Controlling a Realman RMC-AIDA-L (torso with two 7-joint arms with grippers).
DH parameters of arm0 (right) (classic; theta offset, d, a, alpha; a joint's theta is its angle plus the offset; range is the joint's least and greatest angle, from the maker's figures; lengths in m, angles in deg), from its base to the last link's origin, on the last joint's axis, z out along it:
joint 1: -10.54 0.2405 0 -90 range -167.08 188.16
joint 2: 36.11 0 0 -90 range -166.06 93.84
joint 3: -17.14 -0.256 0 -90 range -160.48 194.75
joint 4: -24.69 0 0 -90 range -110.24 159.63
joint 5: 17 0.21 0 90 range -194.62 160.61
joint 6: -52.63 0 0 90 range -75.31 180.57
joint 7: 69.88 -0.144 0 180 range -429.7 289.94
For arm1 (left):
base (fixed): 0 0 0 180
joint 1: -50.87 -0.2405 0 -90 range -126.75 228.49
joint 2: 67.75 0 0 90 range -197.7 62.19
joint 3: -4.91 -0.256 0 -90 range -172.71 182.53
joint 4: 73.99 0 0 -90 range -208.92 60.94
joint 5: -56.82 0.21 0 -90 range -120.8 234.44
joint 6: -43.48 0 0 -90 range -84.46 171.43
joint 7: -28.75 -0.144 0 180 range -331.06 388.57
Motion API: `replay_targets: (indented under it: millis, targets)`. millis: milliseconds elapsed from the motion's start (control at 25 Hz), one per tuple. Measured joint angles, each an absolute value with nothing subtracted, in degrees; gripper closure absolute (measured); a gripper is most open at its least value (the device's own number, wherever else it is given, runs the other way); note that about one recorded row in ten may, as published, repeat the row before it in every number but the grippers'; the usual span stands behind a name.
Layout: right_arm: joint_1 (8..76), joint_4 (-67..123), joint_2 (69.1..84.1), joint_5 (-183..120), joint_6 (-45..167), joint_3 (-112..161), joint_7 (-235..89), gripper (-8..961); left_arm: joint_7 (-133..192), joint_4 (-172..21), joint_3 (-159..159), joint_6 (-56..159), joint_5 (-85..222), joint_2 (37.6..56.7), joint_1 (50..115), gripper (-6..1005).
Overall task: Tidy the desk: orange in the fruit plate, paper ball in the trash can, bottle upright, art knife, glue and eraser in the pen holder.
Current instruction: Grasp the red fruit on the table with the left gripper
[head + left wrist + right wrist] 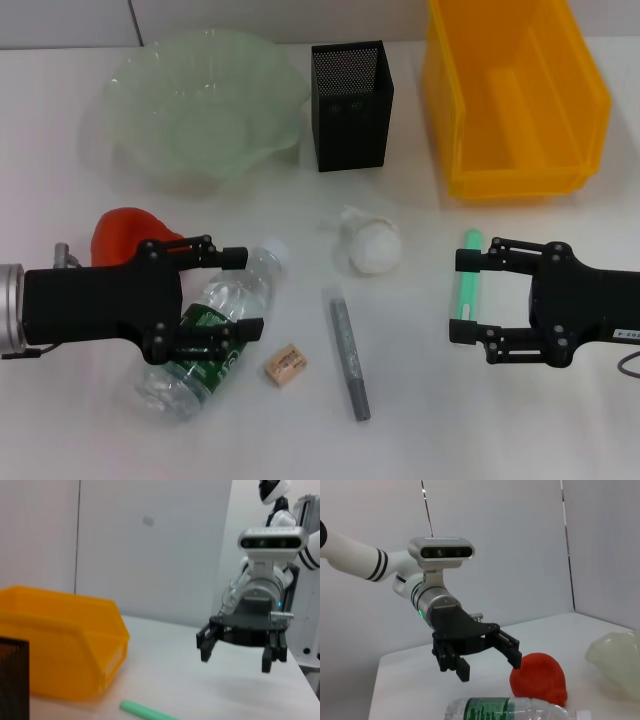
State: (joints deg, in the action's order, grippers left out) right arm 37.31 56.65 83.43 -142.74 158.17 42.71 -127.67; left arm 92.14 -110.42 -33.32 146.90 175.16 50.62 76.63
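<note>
A clear bottle [215,335] with a green label lies on its side at the front left. My left gripper [243,291] hovers open just above it, also seen as the left gripper [490,666] over the bottle [505,710]. The orange [125,232] sits behind that arm. The paper ball [370,245] is at the centre, with the grey art knife [350,355] and tan eraser [283,364] nearer the front. The green glue [465,290] lies between the open fingertips of my right gripper [458,295]. At the back stand the fruit plate [130,90], pen holder [350,90] and yellow trash can [510,95].
The left wrist view shows the right gripper [235,652] raised above the table, with the trash can [65,645], pen holder [12,680] and glue [145,711] closer. The orange [540,677] and fruit plate [617,665] appear in the right wrist view.
</note>
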Motion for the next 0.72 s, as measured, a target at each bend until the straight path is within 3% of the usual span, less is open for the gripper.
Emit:
replay_targets:
  millis: [360,720]
  targets:
    - [36.6,56.6,83.38,-142.7,158.1,42.2,-127.6,173,92.5,-110.4,-30.8,146.7,169.8,50.49,75.5,204]
    - [36.4,56.6,83.33,-142.7,158.1,42.1,-127.6,175,91.8,-110.4,-25.4,131.9,169.6,50.58,72.1,212]
